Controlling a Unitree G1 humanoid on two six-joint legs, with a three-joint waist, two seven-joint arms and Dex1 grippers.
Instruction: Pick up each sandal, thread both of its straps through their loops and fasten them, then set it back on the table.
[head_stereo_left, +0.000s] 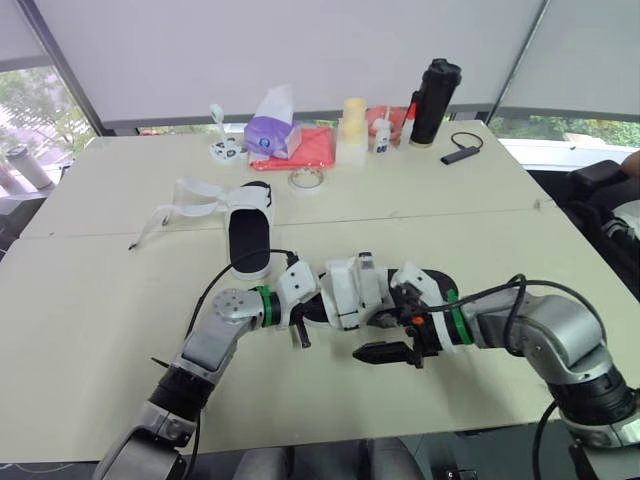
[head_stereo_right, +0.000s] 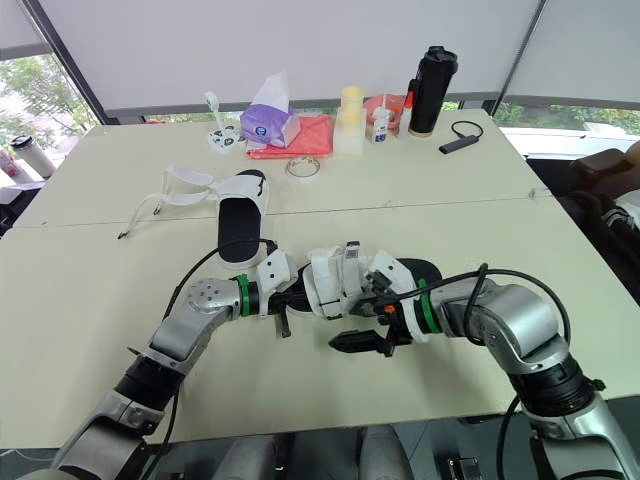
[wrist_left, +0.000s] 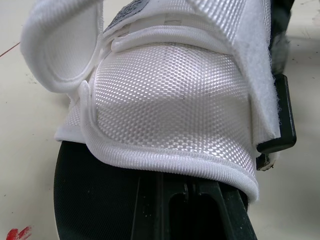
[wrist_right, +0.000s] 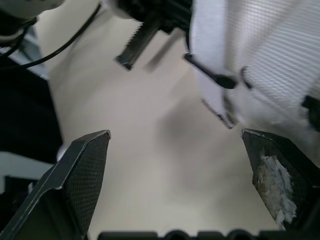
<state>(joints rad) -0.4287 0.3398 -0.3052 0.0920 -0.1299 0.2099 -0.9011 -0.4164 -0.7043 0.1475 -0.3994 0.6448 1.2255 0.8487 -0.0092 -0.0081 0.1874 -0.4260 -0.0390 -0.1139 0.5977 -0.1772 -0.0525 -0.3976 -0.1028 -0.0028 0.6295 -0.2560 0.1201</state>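
A sandal (head_stereo_left: 352, 290) with white straps and a black sole is at the front middle of a pale bench (head_stereo_left: 100, 300), between two robot arms. The left tool (head_stereo_left: 299, 322) meets the sandal's left end; whether it grips cannot be told. The right tool (wrist_right: 175, 135) is spread wide and empty, just beside the sandal's white mesh. A second sandal (head_stereo_left: 250, 238) lies farther back on the left, its straps undone and splayed out. A black bottle (head_stereo_left: 433, 100) stands at the far edge.
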